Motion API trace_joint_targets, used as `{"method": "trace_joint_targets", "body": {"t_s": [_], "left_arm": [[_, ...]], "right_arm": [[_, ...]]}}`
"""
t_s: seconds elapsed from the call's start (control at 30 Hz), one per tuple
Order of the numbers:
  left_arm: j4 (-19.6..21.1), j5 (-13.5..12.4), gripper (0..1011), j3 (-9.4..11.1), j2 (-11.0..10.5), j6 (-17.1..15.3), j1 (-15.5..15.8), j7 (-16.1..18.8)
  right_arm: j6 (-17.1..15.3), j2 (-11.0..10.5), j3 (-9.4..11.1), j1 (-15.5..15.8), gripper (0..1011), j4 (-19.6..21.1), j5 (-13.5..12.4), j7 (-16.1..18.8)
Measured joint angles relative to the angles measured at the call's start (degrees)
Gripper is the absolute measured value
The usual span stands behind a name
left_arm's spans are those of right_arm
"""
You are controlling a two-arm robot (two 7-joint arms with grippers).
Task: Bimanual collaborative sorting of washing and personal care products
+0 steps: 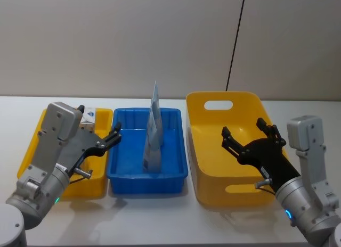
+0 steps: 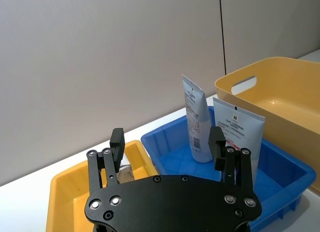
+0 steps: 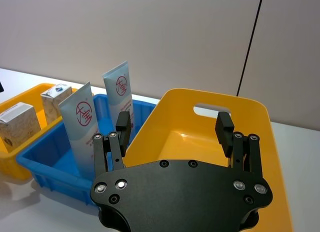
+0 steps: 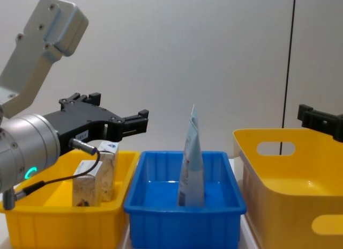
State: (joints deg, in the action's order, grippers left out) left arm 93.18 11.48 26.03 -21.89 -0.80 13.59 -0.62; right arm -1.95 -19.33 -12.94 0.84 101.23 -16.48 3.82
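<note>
Evidently sorted by type: two tapering white plastic squeeze tubes (image 3: 80, 123) stand upright in the blue plastic bin (image 1: 184, 151), and two speckled beige card cartons (image 3: 19, 124) sit in the small yellow plastic bin (image 4: 59, 222). The left gripper (image 2: 166, 138) and right gripper (image 3: 174, 121) hover spread and empty.

Left pincer (image 2: 167, 140) spread open, two squeeze tubes (image 2: 196, 122) upright in blue bin (image 2: 287, 167)
</note>
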Motion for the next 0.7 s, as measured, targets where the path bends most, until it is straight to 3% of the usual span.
{"method": "trace_joint_targets", "body": {"t_s": [0.27,0.7], "left_arm": [[-0.04,0.03,1002,-0.18,0.29,-0.69,-0.17,0.20],[-1.50,1.89,1001,-1.47,3.01,-6.70,-0.57,2.24]], "right_arm": [[0.00,0.00,0.00,0.00,1001,0.00,0.01,0.01],[0.00,0.00,0.00,0.00,1001,-0.01,0.02,0.00]]}}
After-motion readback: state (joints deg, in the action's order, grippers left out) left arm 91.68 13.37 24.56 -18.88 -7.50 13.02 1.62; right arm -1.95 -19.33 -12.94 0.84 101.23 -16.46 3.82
